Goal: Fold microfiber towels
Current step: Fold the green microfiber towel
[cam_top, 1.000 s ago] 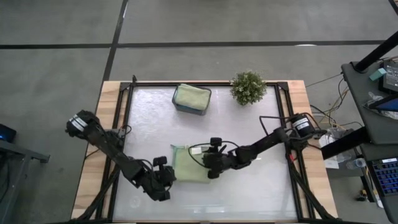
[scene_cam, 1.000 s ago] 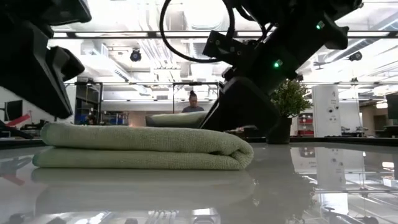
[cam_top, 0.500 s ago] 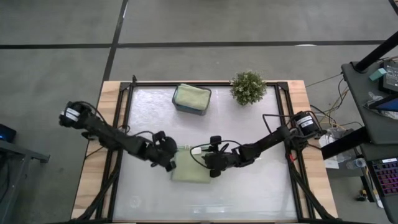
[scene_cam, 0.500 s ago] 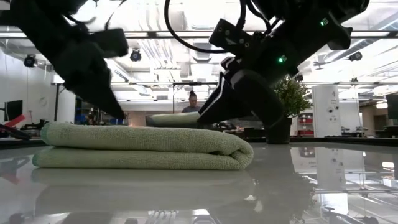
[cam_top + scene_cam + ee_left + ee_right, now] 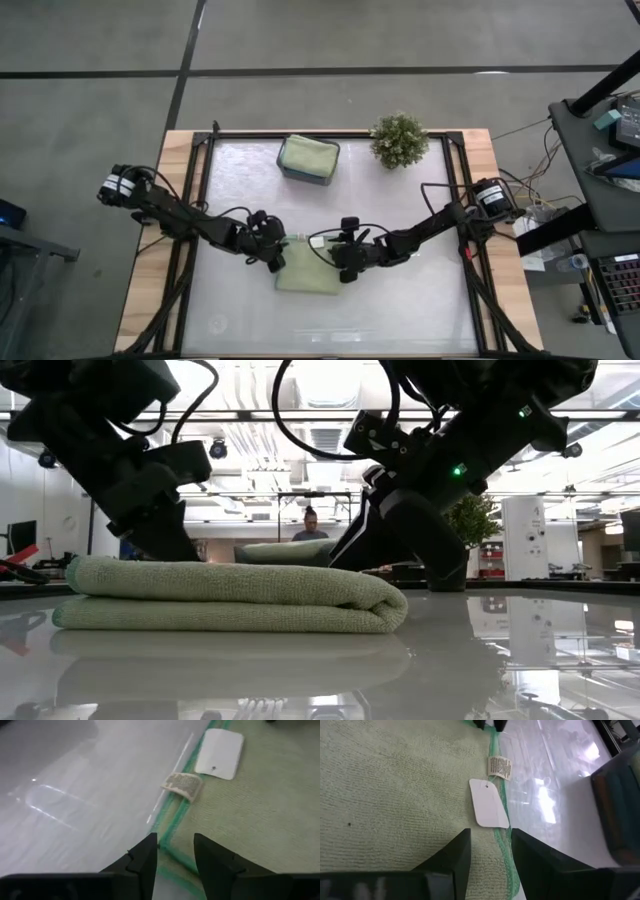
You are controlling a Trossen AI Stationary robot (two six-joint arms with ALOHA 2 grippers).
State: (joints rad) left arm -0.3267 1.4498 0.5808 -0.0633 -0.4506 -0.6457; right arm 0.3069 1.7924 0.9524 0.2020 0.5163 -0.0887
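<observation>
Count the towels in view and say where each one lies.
2. One folded green towel lies on the table between the left gripper and the right gripper. Another folded green towel sits on the dark tray beside the potted plant. Others may be hidden beneath.

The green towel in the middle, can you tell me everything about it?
The green towel is a soft, looped, light sage cloth, folded into a flat rectangle with a rounded fold, lying on the glossy table. It has darker green edging, a white tag and a printed label. The left gripper and right gripper are over its opposite edges.
</observation>
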